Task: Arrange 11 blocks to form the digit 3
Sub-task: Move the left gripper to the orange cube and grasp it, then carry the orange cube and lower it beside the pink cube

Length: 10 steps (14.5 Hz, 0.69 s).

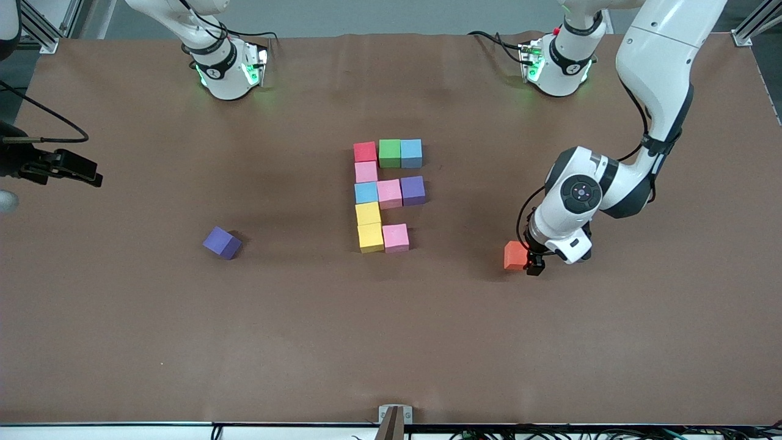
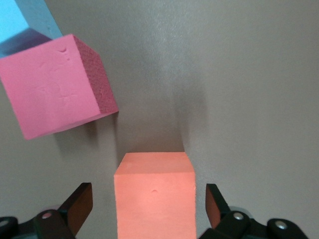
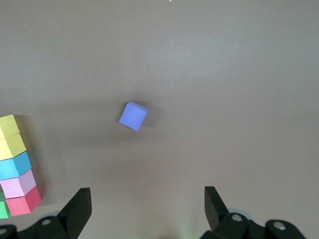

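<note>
1. Figure. I see the digit 3 [image 1: 385,194] at the centre of the front view. Its long axis is a five-cube column running from the robots' bases toward the camera: red cube [image 1: 365,151], pink, blue, then two yellow cubes [image 1: 369,225]. The arms point toward the left arm's end of the table. The upper arm is a green cube [image 1: 389,153] and a blue one, the middle arm is pink and purple, and the lowest arm is a single pink cube [image 1: 395,238]. The adjoining cubes touch.

2. Loose blocks. A violet cube [image 1: 222,242] lies turned out of square with the figure, well apart from it toward the right arm's end. An orange cube [image 1: 515,255] lies toward the left arm's end, level with the lowest arm. The tabletop [image 1: 391,342] between each loose block and the figure is bare.

3. Left gripper [image 2: 149,201]. I read it as spread wide and held just above the orange cube. Its wrist view shows one finger [image 2: 79,205] on each side, with a visible gap at both faces.

4. Right gripper [image 1: 67,168]. It hangs over the table at the right arm's end, fingers apart and holding nothing. Its wrist view looks down on the violet cube.
</note>
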{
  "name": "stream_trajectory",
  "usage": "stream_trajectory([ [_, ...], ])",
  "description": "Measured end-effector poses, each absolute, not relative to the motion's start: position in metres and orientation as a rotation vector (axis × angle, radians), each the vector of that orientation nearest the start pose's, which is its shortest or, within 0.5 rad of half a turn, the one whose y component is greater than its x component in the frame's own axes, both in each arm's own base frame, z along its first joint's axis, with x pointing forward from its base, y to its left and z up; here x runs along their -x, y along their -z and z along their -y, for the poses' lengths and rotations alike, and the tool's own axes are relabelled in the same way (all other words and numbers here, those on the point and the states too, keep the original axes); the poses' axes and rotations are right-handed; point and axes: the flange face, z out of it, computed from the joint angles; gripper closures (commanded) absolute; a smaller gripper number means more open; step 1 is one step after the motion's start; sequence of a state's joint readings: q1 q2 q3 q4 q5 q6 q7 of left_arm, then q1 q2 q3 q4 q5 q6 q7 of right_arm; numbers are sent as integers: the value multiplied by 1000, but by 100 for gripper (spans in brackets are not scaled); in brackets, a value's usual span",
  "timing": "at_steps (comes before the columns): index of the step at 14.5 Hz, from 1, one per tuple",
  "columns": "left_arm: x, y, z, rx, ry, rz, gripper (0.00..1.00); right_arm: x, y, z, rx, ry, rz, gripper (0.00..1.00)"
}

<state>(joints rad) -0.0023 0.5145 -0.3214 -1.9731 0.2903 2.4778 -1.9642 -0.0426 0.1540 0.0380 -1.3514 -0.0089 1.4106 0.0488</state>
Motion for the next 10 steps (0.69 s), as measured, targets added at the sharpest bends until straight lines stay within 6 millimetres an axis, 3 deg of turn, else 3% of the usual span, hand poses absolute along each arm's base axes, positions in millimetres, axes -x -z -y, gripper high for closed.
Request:
stream_trajectory([
  [2,-587,-212,191,2362,45,2104,0,-578,-630,5,3143,-138,-86,0],
  [3,-587,-208,192,2362,38,2104,8,-572,-632,5,3144,-130,-85,0],
  [4,-587,-204,192,2362,32,2104,26,-566,-633,5,3145,-124,-85,0],
  [5,-586,-202,192,2361,28,2104,59,-561,-635,5,3146,-118,-87,0],
  [6,-587,-201,192,2361,27,2105,70,-557,-636,7,3147,-113,-90,0],
  [10,-594,-211,199,2372,48,2129,76,-551,-640,24,3147,-102,-86,0],
])
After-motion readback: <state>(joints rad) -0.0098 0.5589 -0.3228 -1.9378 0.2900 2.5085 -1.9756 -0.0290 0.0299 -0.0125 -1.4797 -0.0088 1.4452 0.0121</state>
